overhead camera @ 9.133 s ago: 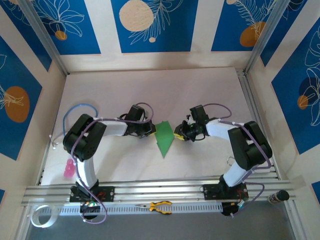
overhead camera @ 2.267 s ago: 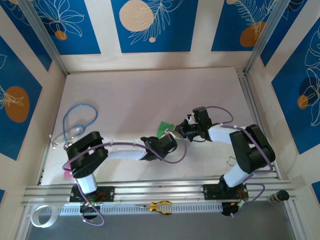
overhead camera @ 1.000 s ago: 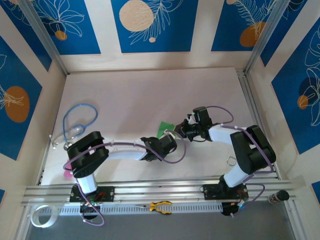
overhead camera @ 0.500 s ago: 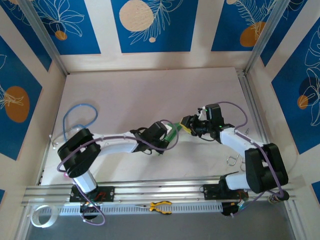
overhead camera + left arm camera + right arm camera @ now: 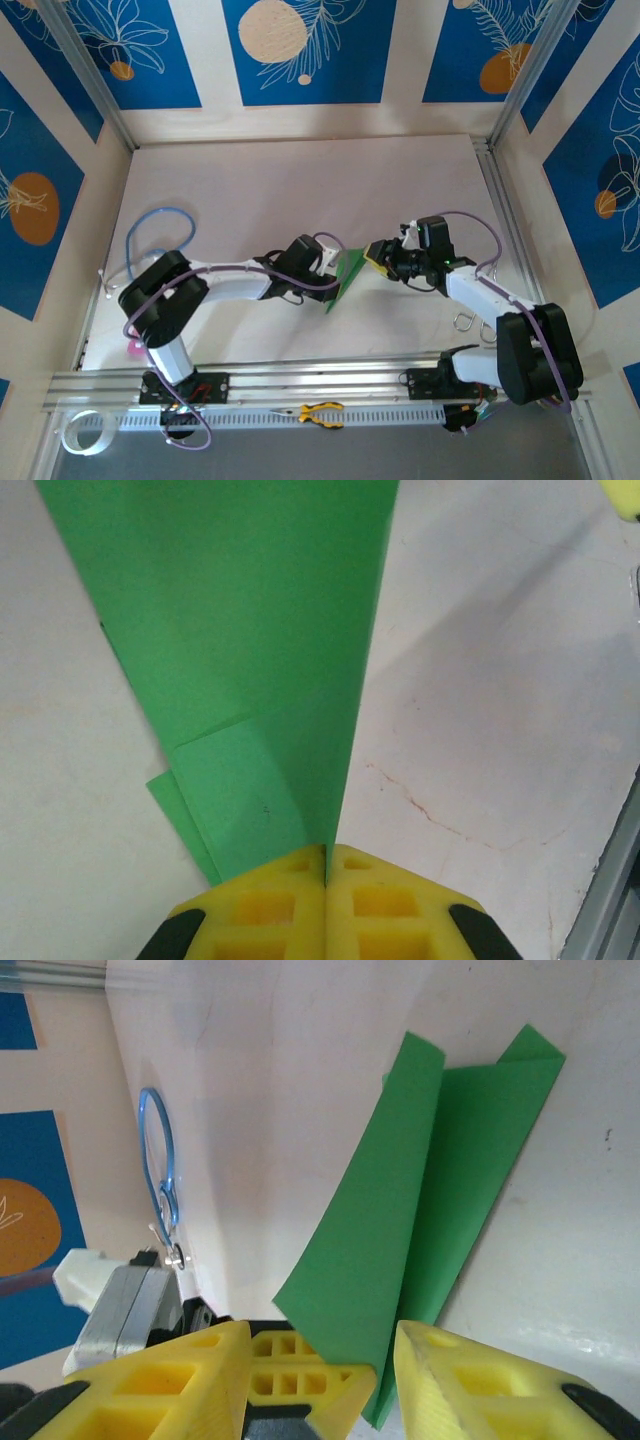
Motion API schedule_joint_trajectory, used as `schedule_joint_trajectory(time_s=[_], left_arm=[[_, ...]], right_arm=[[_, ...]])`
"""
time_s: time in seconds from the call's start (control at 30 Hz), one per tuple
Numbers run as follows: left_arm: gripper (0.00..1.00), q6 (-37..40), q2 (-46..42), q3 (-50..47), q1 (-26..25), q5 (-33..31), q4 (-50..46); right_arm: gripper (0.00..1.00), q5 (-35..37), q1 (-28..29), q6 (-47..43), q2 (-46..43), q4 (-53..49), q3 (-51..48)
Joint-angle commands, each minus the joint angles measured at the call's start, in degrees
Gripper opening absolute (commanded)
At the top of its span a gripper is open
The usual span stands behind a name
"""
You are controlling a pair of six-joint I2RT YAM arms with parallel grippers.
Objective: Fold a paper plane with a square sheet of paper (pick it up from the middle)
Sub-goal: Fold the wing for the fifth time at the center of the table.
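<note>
The folded green paper plane stands on edge near the table's middle, its pointed end toward the near side. My left gripper is shut on it; in the left wrist view the yellow fingertips pinch the centre crease and the paper plane spreads away above them. My right gripper is just right of the paper and open. In the right wrist view its yellow fingers stand apart, with the paper plane passing between them and not gripped.
A blue cable loop lies at the left, also in the right wrist view as a blue loop. A pink object sits by the left base. Yellow-handled pliers and a tape roll lie on the front rail.
My right gripper has opened and let go of the paper, its arm swinging right. My left gripper has carried the paper a little toward the near side, and the paper now stands out as a long dart.
</note>
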Motion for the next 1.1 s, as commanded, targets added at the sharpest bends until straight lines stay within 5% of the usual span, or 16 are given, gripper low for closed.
schedule_joint_trajectory(time_s=[0.0, 0.43, 1.07], left_arm=[[0.00, -2.14, 2.15, -0.75, 1.04, 5.55, 3.58], [0.00, -8.55, 7.99, -1.70, 3.17, 14.83, 14.38], [0.00, -19.60, 11.48, -7.19, 5.08, 17.98, 29.86]], right_arm=[[0.42, -3.29, -0.24, -1.52, -0.70, 0.79, -1.29], [0.30, -6.63, 2.70, -5.76, 2.30, 4.75, -3.79], [0.09, 0.02, 7.09, -5.97, 9.40, 10.39, -2.32]])
